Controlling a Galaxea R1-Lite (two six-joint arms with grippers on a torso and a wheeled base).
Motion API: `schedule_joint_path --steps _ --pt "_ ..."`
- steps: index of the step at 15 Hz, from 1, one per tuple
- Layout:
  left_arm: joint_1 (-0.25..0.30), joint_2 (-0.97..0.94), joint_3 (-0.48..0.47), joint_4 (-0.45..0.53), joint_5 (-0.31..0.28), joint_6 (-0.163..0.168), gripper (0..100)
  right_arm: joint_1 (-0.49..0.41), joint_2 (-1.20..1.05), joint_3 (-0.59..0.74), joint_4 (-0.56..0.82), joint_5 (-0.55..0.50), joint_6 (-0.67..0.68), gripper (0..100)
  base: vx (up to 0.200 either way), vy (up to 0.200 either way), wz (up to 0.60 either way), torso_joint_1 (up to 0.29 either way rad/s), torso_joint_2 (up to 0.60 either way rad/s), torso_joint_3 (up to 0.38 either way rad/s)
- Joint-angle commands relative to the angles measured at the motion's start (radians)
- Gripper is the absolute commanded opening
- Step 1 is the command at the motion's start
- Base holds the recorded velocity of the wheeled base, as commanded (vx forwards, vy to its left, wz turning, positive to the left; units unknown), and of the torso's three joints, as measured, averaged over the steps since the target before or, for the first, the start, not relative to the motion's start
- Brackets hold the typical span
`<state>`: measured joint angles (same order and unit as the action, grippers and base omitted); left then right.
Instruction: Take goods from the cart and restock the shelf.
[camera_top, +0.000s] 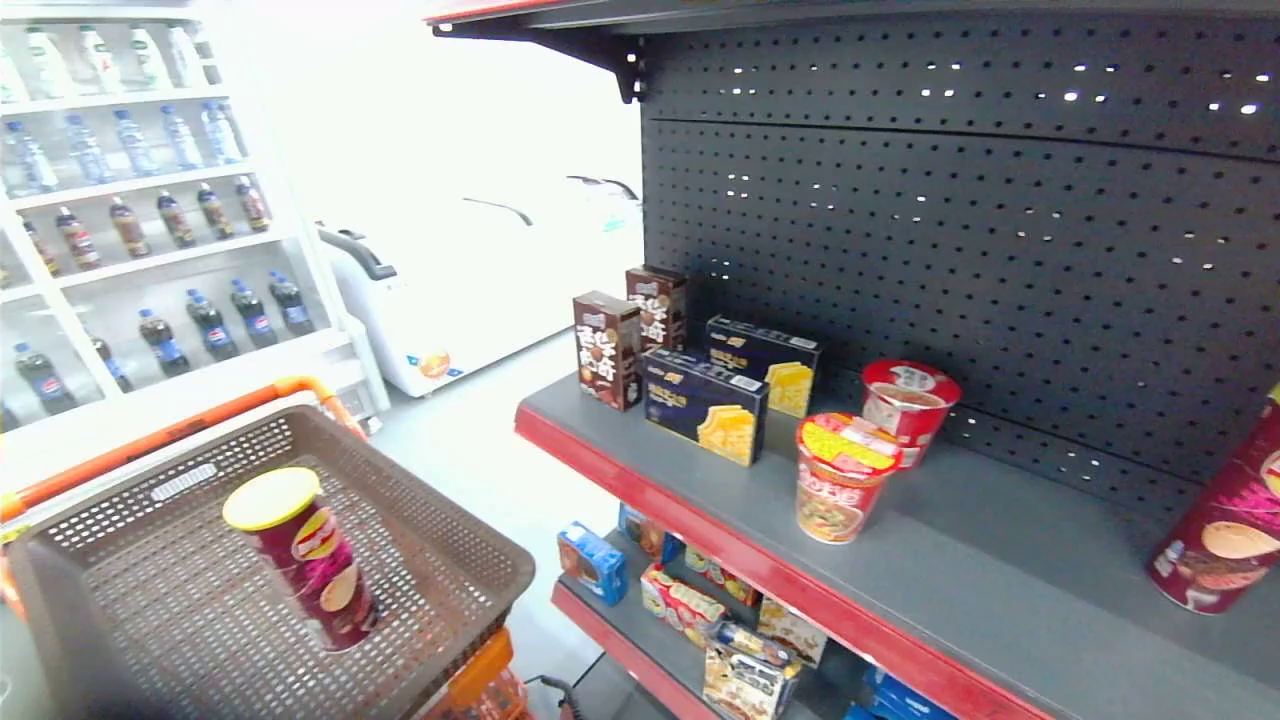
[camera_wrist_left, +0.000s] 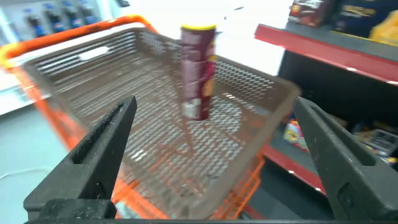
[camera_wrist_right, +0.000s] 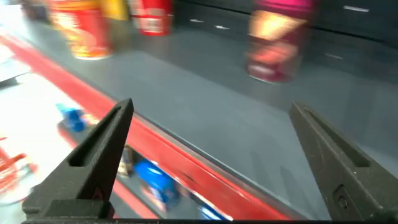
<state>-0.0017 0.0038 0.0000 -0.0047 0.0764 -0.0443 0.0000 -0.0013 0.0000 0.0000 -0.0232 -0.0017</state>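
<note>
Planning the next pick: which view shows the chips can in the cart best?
Head view: chips can whole, standing in the basket. Left wrist view has it beyond the left gripper. Right wrist view faces the shelf.

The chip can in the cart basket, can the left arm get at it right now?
Probably yes. The left gripper is open and facing the basket, and the chip can stands upright ahead of it with nothing between them.

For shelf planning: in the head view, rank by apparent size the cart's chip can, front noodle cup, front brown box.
1. chip can
2. front noodle cup
3. front brown box, farther off, so real size unsure
</note>
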Motion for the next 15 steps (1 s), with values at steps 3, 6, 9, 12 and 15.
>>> schedule_joint_path --steps 3,6,9,12,15 --pt "0.0 0.001 0.0 0.0 0.0 0.0 100 0.0 0.001 0.0 0.0 0.0 0.0 100 0.0 0.0 0.6 0.005 0.0 0.005" --pt "0.0 0.001 0.0 -0.001 0.0 0.0 100 0.0 0.001 0.0 0.0 0.0 0.002 100 0.0 0.0 0.0 0.0 0.0 0.0" --pt "0.0 0.001 0.0 -0.001 0.0 0.0 100 0.0 0.001 0.0 0.0 0.0 0.002 100 0.0 0.0 0.0 0.0 0.0 0.0" --pt "-0.003 0.01 -0.002 0.005 -0.01 0.014 100 0.0 0.001 0.0 0.0 0.0 0.002 100 0.0 0.0 0.0 0.0 0.0 0.0" --pt "0.017 0.099 -0.147 0.011 -0.044 0.113 100 0.0 0.001 0.0 0.0 0.0 0.002 100 0.0 0.0 0.0 0.0 0.0 0.0"
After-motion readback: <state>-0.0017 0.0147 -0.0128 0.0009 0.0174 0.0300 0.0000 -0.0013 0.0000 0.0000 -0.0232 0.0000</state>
